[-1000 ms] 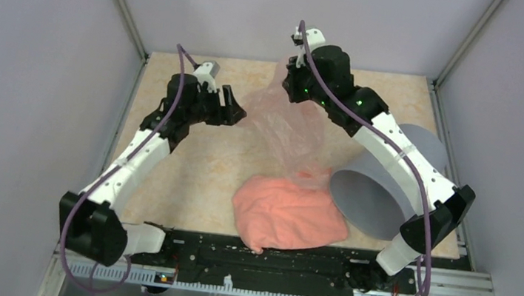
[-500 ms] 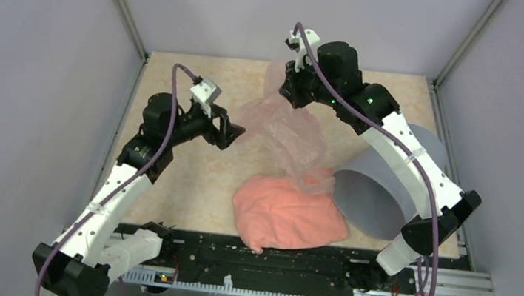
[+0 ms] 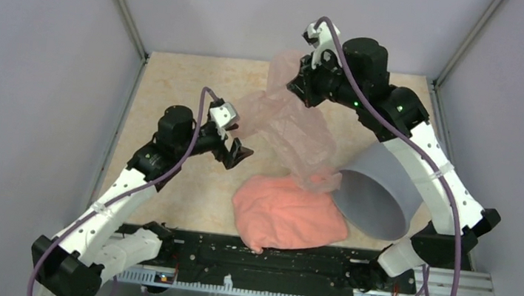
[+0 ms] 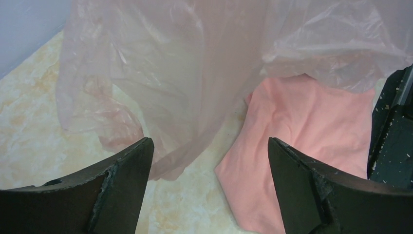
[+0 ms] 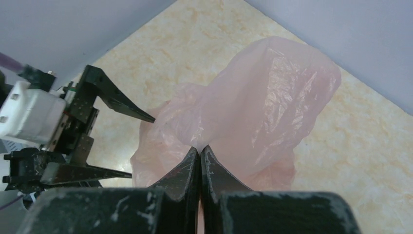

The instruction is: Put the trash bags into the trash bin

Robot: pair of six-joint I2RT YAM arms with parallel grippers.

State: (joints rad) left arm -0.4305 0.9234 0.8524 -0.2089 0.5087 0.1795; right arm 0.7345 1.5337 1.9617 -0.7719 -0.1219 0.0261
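While the right fingers (image 5: 194, 157) are clamped together on the top of the pale pink trash bag (image 3: 291, 125), it hangs over the bench (image 3: 177, 79), its lower end in the air above the salmon sheet (image 3: 289, 214) just beside the grey trash bin (image 3: 390, 174). The left fingers (image 3: 235, 152) gape wide apart near the film, holding nothing.

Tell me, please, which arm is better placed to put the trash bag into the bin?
Right: the right gripper is shut on the trash bag beside the bin; the left gripper is open, empty.
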